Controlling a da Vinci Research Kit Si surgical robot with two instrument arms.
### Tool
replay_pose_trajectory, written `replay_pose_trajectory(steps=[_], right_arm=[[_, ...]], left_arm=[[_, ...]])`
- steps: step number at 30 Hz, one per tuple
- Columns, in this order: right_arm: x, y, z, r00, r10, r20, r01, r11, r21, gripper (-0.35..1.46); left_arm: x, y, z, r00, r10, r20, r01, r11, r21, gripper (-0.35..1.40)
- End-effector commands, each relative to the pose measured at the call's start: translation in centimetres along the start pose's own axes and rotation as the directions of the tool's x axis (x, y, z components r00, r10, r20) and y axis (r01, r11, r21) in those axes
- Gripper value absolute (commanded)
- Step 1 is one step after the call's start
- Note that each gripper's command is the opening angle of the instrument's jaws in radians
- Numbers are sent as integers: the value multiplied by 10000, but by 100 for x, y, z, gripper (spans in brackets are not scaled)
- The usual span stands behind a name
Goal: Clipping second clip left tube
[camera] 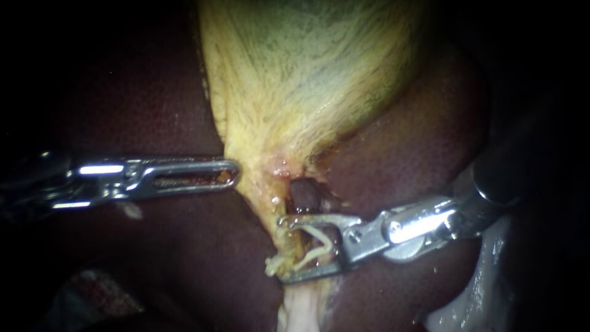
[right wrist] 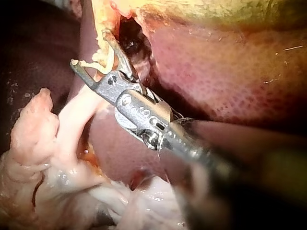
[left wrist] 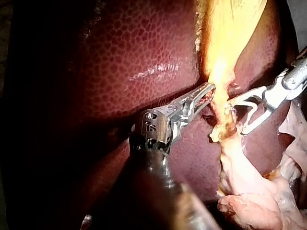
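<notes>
Your right instrument had its jaws spread around the pale tube just below the gallbladder, a whitish clip between them, while your left instrument had its jaws pressed together, tip against the gallbladder's neck.

No legible txt, labels, brands, nos. or signs on dark red liver or pale yellow gallbladder; "S" on left silver metal instrument, "SC" on right silver metal instrument.
</notes>
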Motion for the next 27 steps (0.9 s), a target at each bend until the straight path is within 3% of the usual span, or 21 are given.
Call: replay_pose_trajectory(steps=[1, 9, 19, 27], right_arm=[[-2, 1, 1, 10000, -20, 63, 20, 10000, 7, 58], [-22, 13, 2, 9962, -58, 869, 70, 9999, -140, 58], [-25, 15, 17, 9955, -79, 946, 98, 9998, -193, 58], [-25, 7, 39, 9953, 85, 965, -59, 9996, -277, 58]], left_arm=[[0, -1, -1, 10000, -5, 3, 5, 10000, -16, -35], [-1, -4, -9, 10000, -16, -14, 16, 10000, 2, -35], [-2, -10, -14, 10000, -35, -12, 35, 10000, -6, -35], [-3, -13, -12, 10000, -47, -1, 47, 10000, -24, -35]])
